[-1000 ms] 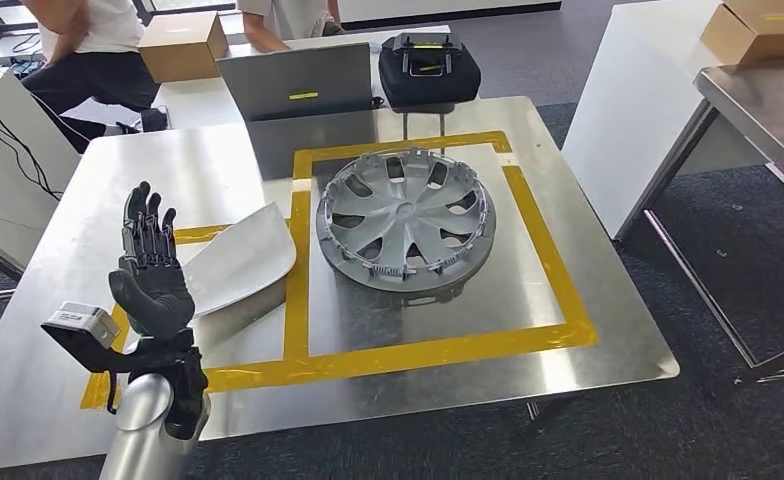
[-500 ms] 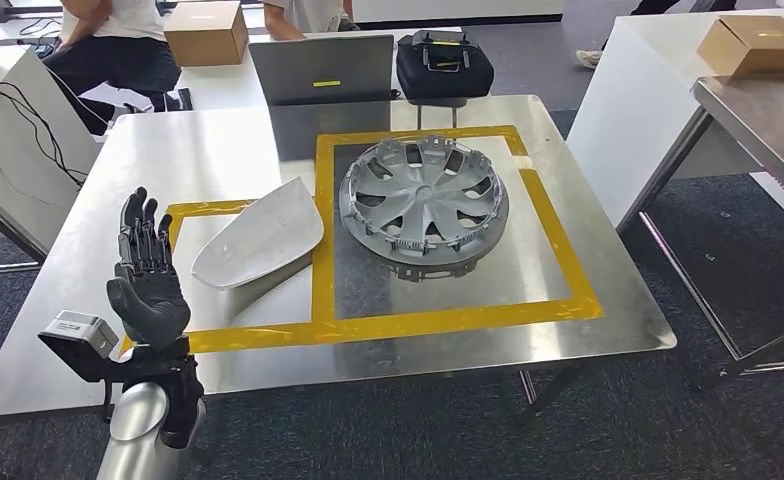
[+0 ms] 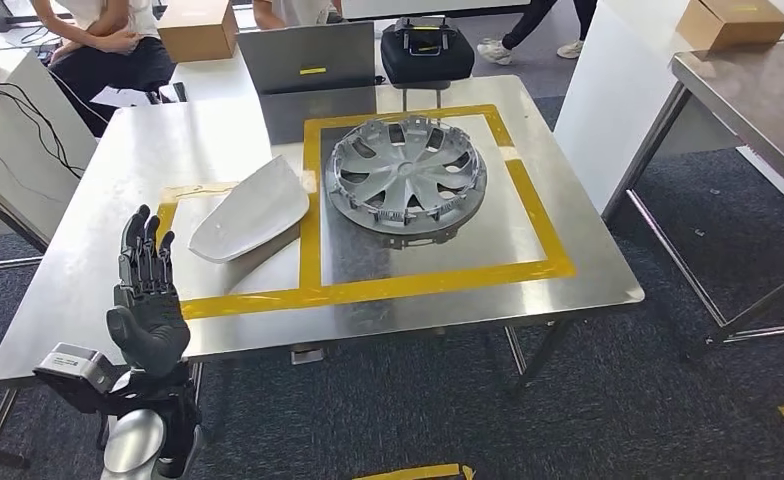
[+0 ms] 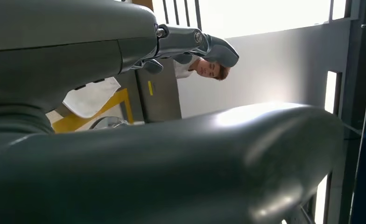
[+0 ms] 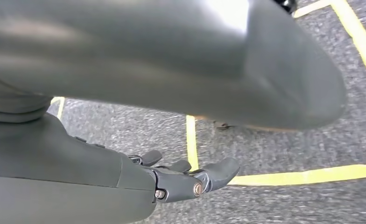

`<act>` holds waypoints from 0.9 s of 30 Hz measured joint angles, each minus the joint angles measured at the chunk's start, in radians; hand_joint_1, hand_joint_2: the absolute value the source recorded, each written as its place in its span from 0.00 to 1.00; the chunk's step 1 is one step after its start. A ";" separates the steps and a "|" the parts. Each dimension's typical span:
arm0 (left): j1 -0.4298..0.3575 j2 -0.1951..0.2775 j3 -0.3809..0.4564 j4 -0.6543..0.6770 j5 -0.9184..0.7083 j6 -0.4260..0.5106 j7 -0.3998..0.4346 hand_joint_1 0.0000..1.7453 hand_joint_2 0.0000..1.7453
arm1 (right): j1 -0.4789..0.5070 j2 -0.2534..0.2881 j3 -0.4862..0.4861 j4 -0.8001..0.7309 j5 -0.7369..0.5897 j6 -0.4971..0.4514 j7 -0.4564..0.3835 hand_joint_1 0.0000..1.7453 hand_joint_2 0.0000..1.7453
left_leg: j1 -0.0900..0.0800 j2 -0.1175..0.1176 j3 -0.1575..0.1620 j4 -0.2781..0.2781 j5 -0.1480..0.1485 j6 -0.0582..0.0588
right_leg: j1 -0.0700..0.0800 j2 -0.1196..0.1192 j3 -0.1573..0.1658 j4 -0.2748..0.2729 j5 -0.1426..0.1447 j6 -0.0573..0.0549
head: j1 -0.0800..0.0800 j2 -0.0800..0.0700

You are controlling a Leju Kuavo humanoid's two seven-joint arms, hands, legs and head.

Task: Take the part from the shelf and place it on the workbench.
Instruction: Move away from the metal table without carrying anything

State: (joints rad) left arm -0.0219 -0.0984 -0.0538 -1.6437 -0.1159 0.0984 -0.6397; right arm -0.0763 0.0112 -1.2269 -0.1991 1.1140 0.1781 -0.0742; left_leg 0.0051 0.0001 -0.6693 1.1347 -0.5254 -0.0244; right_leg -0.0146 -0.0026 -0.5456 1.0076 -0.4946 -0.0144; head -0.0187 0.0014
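Note:
A white curved part (image 3: 248,210) lies on the steel workbench (image 3: 118,160), inside the small yellow-taped box on the left. Beside it, in the large taped square, lies a silver wheel cover (image 3: 406,175). My left hand (image 3: 148,290) is raised near the bench's front left corner, palm up, fingers spread, holding nothing and apart from the part. In the left wrist view the left hand (image 4: 190,44) stretches out with the white part (image 4: 90,98) beyond it. My right hand (image 5: 186,179) hangs over grey carpet, fingers loosely extended, holding nothing.
A grey laptop (image 3: 311,57), a black case (image 3: 426,52) and a cardboard box (image 3: 198,30) stand behind the bench. People (image 3: 108,40) sit at the back left. A second steel table (image 3: 758,90) stands to the right. Yellow tape (image 5: 307,175) marks the carpet.
The whole picture has shifted: the camera has drawn back, so the bench looks farther and more floor shows in front. My left hand stays raised and spread. The part and wheel cover have not moved on the bench.

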 joint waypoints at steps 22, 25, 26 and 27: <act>0.037 0.005 -0.026 -0.038 -0.009 0.025 -0.002 0.00 0.00 | -0.001 -0.004 0.028 0.000 0.033 0.026 0.015 0.00 0.00 | -0.020 -0.062 0.043 -0.119 0.104 0.064 | 0.020 0.036 -0.013 0.136 -0.043 0.014 | 0.001 0.000; 0.051 0.009 -0.032 -0.040 -0.009 0.034 -0.004 0.00 0.00 | -0.001 -0.007 0.033 -0.001 0.045 0.022 0.008 0.00 0.00 | -0.014 -0.083 0.026 -0.122 0.132 0.053 | 0.028 0.094 0.076 -0.015 -0.055 -0.008 | 0.000 0.000; 0.058 0.010 -0.034 -0.041 -0.009 0.036 -0.003 0.00 0.00 | -0.002 -0.006 0.035 -0.001 0.049 0.018 0.008 0.00 0.00 | -0.011 -0.091 0.024 -0.126 0.143 0.045 | 0.031 0.089 0.079 -0.028 -0.049 -0.006 | 0.002 0.000; 0.066 0.013 -0.035 -0.043 -0.009 0.037 -0.002 0.00 0.00 | -0.003 -0.003 0.039 -0.001 0.051 0.013 0.008 0.00 0.00 | -0.009 -0.096 0.021 -0.130 0.151 0.039 | 0.028 0.080 0.076 -0.033 -0.038 -0.005 | 0.005 0.000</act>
State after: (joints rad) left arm 0.0446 -0.0858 -0.0886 -1.6862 -0.1253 0.1358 -0.6420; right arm -0.0792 0.0078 -1.1879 -0.2000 1.1654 0.1915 -0.0662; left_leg -0.0035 -0.0962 -0.6486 1.0048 -0.3748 0.0144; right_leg 0.0138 0.0769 -0.4693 0.9743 -0.5324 -0.0195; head -0.0135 0.0015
